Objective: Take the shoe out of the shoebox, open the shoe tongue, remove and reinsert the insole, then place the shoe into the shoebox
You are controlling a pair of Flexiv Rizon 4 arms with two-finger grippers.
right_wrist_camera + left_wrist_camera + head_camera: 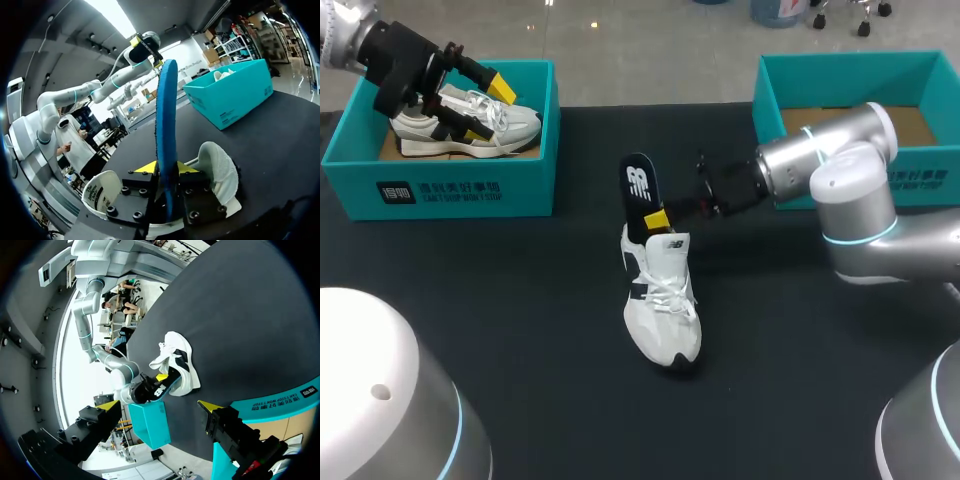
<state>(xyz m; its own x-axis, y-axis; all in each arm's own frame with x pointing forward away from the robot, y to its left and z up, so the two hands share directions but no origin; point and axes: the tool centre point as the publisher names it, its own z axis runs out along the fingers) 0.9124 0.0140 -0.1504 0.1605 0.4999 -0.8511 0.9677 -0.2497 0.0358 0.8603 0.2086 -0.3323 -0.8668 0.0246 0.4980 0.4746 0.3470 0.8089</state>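
A white shoe (662, 310) with black stripes lies on the dark table, toe toward me. A dark blue insole (639, 195) stands up out of its heel opening. My right gripper (658, 218) is shut on the insole's lower part; in the right wrist view the insole (166, 115) rises edge-on between the yellow tips of that gripper (167, 169), above the shoe (220, 170). My left gripper (488, 108) hangs open over the left teal shoebox (440, 190), which holds a second white shoe (470, 125). The left wrist view looks past the open left gripper (159, 407) to the shoe (177, 367).
A second teal shoebox (840, 70) stands at the back right, behind my right arm, with only brown cardboard showing inside. Bare dark table lies in front of the shoe and between the two boxes.
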